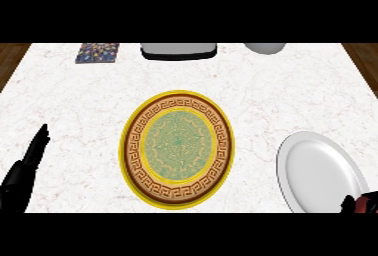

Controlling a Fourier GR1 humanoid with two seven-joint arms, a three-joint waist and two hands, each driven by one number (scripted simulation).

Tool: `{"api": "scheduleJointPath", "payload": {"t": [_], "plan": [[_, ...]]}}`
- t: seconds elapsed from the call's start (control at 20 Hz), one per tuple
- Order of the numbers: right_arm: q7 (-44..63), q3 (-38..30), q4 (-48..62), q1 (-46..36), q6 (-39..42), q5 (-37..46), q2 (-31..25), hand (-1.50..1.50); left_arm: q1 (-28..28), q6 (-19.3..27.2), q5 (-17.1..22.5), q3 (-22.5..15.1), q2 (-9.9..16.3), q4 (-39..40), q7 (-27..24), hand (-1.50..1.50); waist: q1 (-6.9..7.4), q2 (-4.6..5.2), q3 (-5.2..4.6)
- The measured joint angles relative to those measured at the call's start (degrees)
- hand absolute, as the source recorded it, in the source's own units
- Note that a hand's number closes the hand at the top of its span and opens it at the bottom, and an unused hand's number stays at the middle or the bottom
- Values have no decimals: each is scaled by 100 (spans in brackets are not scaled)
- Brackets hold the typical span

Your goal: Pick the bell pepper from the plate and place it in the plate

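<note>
While scanning the edges: finding the left hand (18, 182) resting at the lower left of the worktop (74, 110), fingers straight and released, pointing up. Spotting only a sliver of the right hand (347, 204) in the lower right corner, beside a red patch, seemingly the bell pepper (367, 204), at the white plate's (317, 170) near rim; not being able to tell whether grasping or released. Noting the patterned yellow-and-brown plate (177, 150) sitting centre, apart from the white one, bare marbled stone opening wide to its left. Seeing a multicoloured flat item (97, 52), a grey appliance (179, 50) and a grey rounded vessel (266, 47) lining the far edge, wooden floor (11, 55) showing past both far corners. Finding the flat item's print too small to read.
</note>
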Motion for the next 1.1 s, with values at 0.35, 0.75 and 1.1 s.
{"api": "scheduleJointPath", "payload": {"t": [0.35, 0.75, 1.1], "plan": [[483, 869, -2387, 825, -234, 1506, 327, 150, -61, -102, 22, -3, 34, -13, 31, 0, 59, 15, 21], [678, 2569, -2728, 179, 29, 2287, 586, 150, -131, -118, -54, -83, -13, -20, 20, 0, 197, 40, 24], [1800, 4020, -2763, -1506, 1260, 3469, 1422, 150, -255, -228, -18, -68, 14, -1, 55, 0, 315, 66, 25]]}}
